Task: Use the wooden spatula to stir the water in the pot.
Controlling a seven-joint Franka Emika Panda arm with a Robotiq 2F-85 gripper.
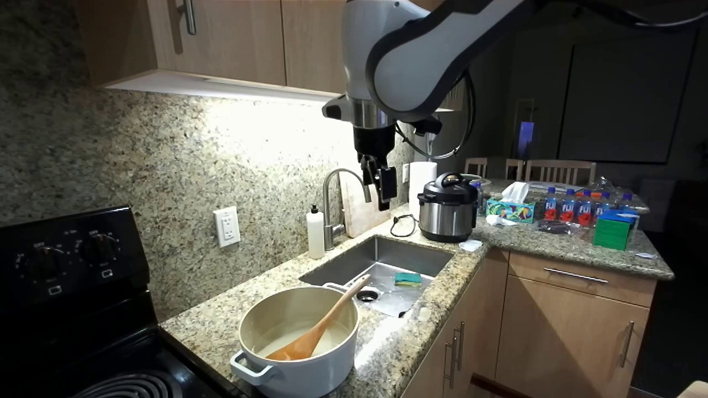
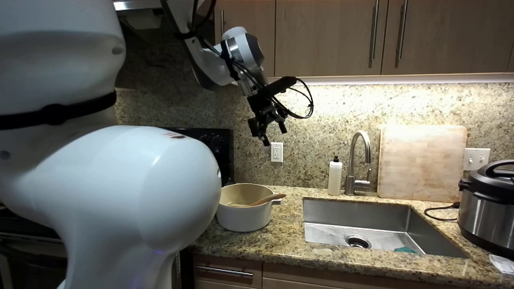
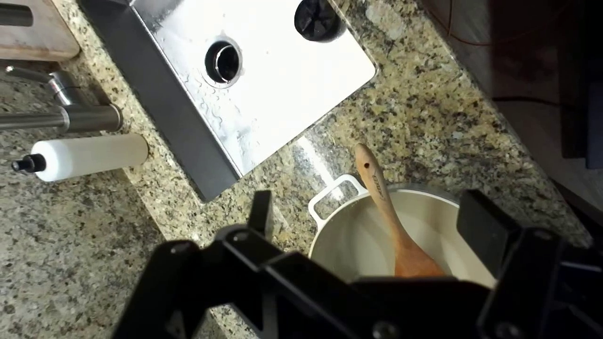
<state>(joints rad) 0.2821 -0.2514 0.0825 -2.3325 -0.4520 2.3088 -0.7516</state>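
A: What have we got carrying things here?

B: We have a speckled stone counter, cut out for a steel sink.

A: And along the sink's back edge?

B: We see a pump bottle standing just beside the faucet, and a cutting board standing on its edge.

A: Our pot?

B: Upright on the stone, near the sink.

A: And past the sink's other end?

B: We find the electric cooker, a white scrap beside it, then a tissue box, blue-capped bottles and a green box.

In the wrist view, wooden spatula and pot partly out of sight behind the hand
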